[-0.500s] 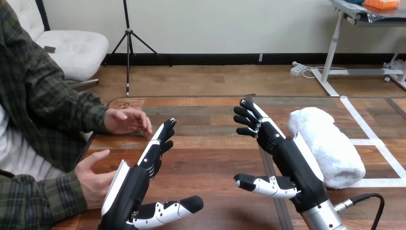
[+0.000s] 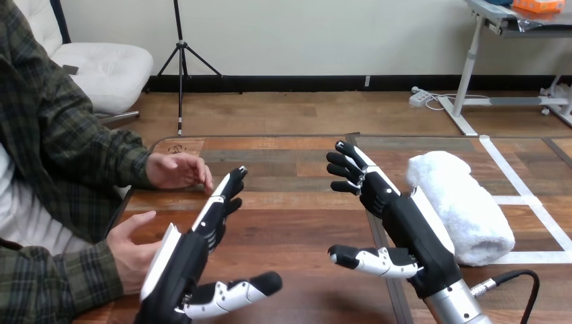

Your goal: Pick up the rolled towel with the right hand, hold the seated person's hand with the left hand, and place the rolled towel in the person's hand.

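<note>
White rolled towel [image 2: 461, 206]: lies on the wooden table [image 2: 297, 223] at the frame's right, held by neither hand.
Towel axis: the long axis runs on a diagonal, far end toward the upper middle-right, near end toward the lower right corner.
Right hand [image 2: 413, 233]: fingers spread and nearly straight, thumb splayed toward the frame's centre, holding nothing. It sits just left of the towel; I cannot tell whether its back touches the cloth.
Left hand [image 2: 181, 264]: fingers straight, thumb stuck out to the right, nothing in its hold.
Person's lower hand [image 2: 129, 248]: open at the lower left, just beside the left hand's white shell; I cannot tell whether they touch.
Person's upper hand [image 2: 177, 170]: rests on the table at middle left, near the left hand's fingertips but apart from them.
Open room: bare wood between the two robot hands and beyond them, up to the table's far edge.
Edges: the table's left edge runs by the person, and white tape lines [image 2: 523, 189] cross the right side, one passing under the towel's near end.
</note>
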